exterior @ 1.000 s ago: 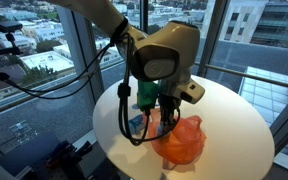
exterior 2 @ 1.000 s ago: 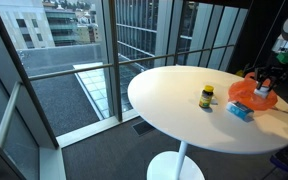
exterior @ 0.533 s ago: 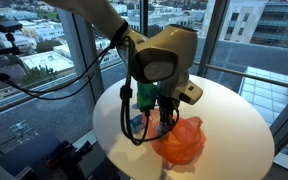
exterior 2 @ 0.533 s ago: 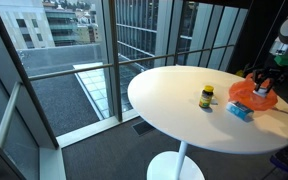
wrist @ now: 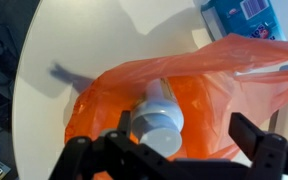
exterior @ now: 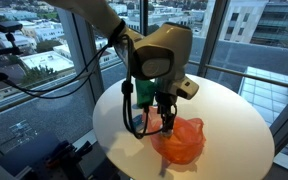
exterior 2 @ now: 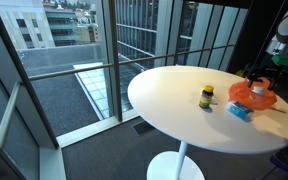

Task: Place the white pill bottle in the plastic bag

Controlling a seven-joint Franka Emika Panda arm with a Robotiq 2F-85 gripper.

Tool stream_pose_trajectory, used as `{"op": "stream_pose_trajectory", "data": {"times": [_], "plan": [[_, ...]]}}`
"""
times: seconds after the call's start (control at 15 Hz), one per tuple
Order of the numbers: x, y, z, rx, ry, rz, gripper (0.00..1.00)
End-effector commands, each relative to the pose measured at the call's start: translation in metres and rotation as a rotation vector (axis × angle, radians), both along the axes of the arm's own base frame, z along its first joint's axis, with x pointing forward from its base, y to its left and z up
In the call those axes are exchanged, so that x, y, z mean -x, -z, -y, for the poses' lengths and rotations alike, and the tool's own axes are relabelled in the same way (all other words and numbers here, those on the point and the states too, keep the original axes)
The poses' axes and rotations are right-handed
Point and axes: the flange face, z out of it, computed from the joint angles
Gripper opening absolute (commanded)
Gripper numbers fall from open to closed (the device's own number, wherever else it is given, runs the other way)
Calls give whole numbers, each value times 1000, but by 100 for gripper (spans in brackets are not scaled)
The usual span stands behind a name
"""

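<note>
The white pill bottle stands roughly upright inside the orange plastic bag, its cap end towards the camera. My gripper hovers just above it, open, with the fingers spread wide. One finger stands close beside the bottle and holds nothing. In both exterior views the gripper hangs over the bag on the round white table.
A blue box lies beside the bag. A small yellow-capped bottle stands further in on the table. Glass walls surround the table. The bag sits near the table's edge.
The jaws have gone from half open to fully open, letting go of the white pill bottle into the bag. The gripper has stayed at about the same height.
</note>
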Motion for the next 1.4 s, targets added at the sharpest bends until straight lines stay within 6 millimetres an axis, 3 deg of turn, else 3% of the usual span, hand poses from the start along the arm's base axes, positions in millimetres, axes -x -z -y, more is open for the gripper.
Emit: {"op": "stream_pose_trajectory", "data": {"times": [0.0,0.27,0.8,1.33], "plan": [[4,-16,-14,-16,-62,26,100],[4,-35,-35,-43,-141,48,100],[20,-91,-94,-184,-362,67,100],[37,-172,-150,-95,-393,17,100]]}}
